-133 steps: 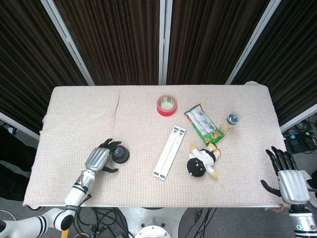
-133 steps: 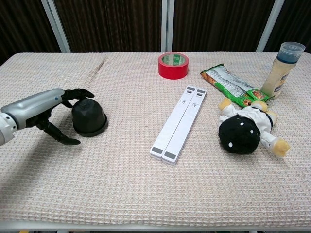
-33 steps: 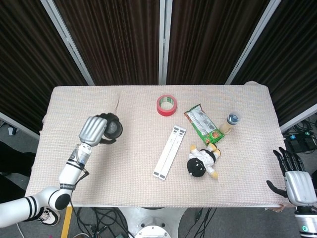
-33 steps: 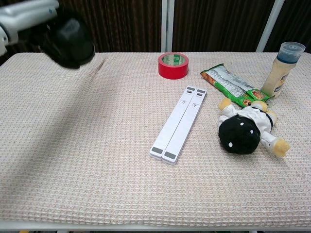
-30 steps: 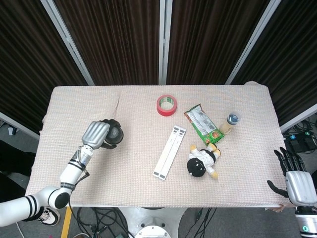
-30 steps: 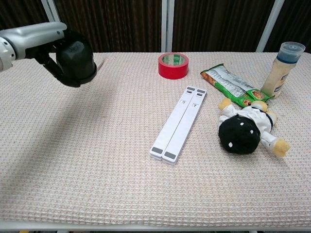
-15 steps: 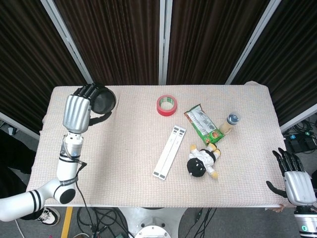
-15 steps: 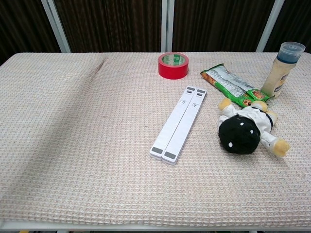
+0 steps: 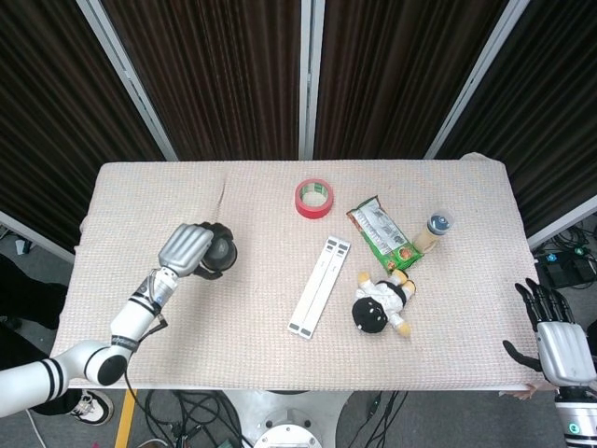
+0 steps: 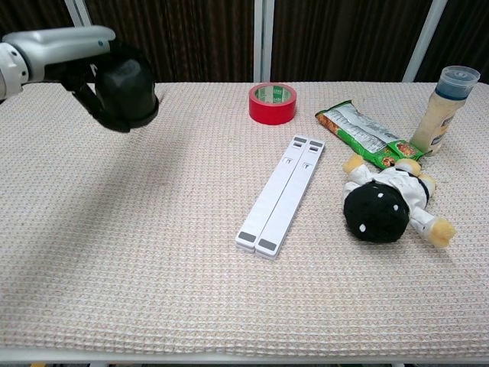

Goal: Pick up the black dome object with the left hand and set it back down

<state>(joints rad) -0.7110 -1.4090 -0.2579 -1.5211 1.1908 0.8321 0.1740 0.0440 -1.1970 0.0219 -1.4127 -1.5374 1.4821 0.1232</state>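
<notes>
Right now the matte black dome-shaped object (image 10: 126,88) is in the air over the left part of the table, gripped by the silver-backed left hand (image 9: 189,249), whose dark fingers (image 10: 82,98) wrap its sides while the palm is at its left, the rounded top uncovered. It looks rigid, with a flared rim at the base, and seems light, since one hand carries it without visible strain (though that is only a judgement). The smooth curved crown would likely be slippery, so the sides just above the rim seem the safer place to hold; the dome is tilted in the grip, so it would need levelling to land flat on its base.

Beneath it lies the beige waffle-weave tablecloth (image 10: 153,252), soft enough to cushion a landing. Well to the right are the long white folded bar (image 10: 283,193), the red roll of tape (image 10: 272,102), the green snack packet (image 10: 365,134), the black-and-white plush doll (image 10: 386,202) and the pale bottle with a blue cap (image 10: 445,99). The right hand (image 9: 558,341) hangs off the table's right corner, holding nothing, fingers spread.
</notes>
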